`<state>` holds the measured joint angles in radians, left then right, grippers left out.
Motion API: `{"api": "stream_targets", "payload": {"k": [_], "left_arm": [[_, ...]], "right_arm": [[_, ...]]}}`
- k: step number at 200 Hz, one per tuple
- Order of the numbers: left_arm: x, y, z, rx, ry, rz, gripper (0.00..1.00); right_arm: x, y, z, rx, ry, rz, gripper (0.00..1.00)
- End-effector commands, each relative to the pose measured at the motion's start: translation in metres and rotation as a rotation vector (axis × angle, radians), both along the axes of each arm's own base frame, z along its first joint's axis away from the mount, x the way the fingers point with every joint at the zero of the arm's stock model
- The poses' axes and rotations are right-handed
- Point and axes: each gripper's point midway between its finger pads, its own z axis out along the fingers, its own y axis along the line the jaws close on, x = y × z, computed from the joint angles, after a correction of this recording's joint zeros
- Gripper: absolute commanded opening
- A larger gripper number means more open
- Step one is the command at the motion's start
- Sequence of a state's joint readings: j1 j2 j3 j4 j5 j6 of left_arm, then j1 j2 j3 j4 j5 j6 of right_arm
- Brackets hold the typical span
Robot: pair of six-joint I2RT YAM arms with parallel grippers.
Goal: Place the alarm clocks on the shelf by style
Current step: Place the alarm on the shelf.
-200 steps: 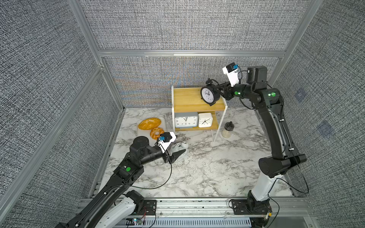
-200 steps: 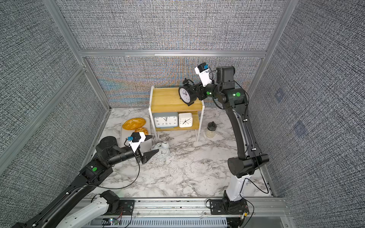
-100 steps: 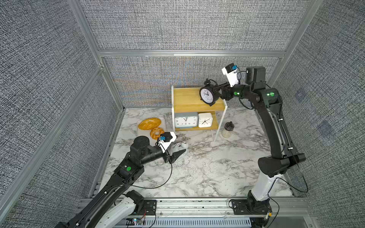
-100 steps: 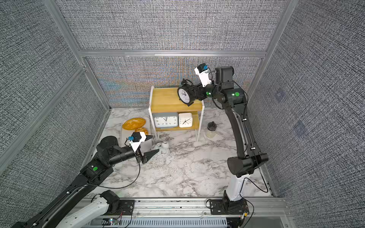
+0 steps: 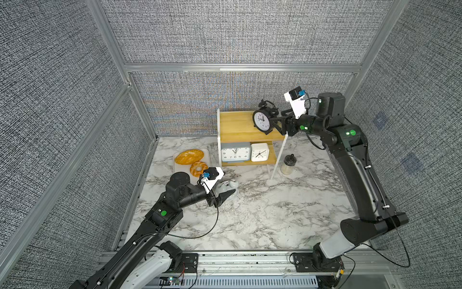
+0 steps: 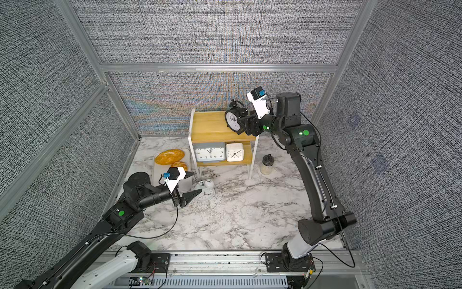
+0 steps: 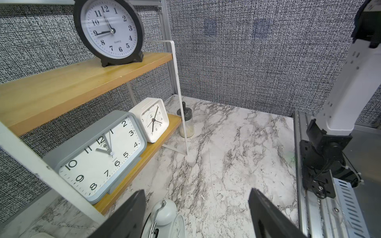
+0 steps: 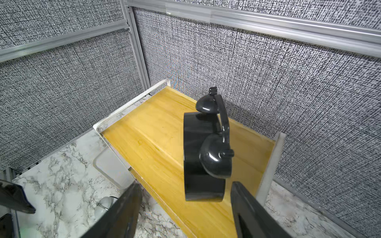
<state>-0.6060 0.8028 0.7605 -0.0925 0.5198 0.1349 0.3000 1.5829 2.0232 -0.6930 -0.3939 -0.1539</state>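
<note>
The black round twin-bell alarm clock (image 5: 261, 121) (image 8: 203, 148) stands upright near the right end of the shelf's top board (image 5: 235, 125) (image 8: 154, 134). My right gripper (image 5: 272, 125) (image 8: 185, 184) is open just behind it, its jaws wide and clear of the case. On the lower board stand the grey rectangular clock (image 5: 235, 152) (image 7: 99, 156) and the small white square clock (image 5: 260, 152) (image 7: 153, 119). The white twin-bell clock (image 6: 206, 191) (image 7: 165, 214) lies on the marble. My left gripper (image 6: 193, 184) (image 7: 196, 190) hovers open over it, holding nothing.
A white tray (image 5: 176, 165) with a bread loaf and a bagel lies left of the shelf. A small glass jar with a black lid (image 5: 288, 164) stands by the shelf's right front leg. Woven grey walls enclose the marble table on three sides.
My right gripper's jaws have spread apart and let go of the black clock, which stays standing on the top board. The left arm has not moved.
</note>
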Motion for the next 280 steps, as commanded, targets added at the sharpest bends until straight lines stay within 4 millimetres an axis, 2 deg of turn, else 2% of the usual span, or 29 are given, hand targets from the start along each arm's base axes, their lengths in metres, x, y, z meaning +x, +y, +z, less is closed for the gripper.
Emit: {"api": "stream_targets", "payload": {"k": [1, 25, 117, 251, 280], "left_arm": [[-0.001, 0.000, -0.002, 0.006, 0.009, -0.005, 0.84], [-0.002, 0.000, -0.002, 0.006, 0.012, -0.009, 0.84], [-0.001, 0.000, -0.004, 0.012, 0.015, -0.006, 0.84], [-0.003, 0.001, -0.005, 0.014, 0.018, -0.005, 0.83], [-0.004, 0.002, -0.006, 0.014, 0.020, -0.003, 0.83]], "right_arm": [[0.007, -0.001, -0.004, -0.018, -0.037, -0.058, 0.73], [0.014, -0.001, -0.017, -0.029, -0.048, -0.111, 0.73], [0.027, -0.014, -0.035, -0.089, -0.063, -0.247, 0.73], [0.046, -0.054, -0.042, -0.149, -0.088, -0.498, 0.73], [0.050, -0.054, -0.043, -0.139, -0.088, -0.510, 0.73]]}}
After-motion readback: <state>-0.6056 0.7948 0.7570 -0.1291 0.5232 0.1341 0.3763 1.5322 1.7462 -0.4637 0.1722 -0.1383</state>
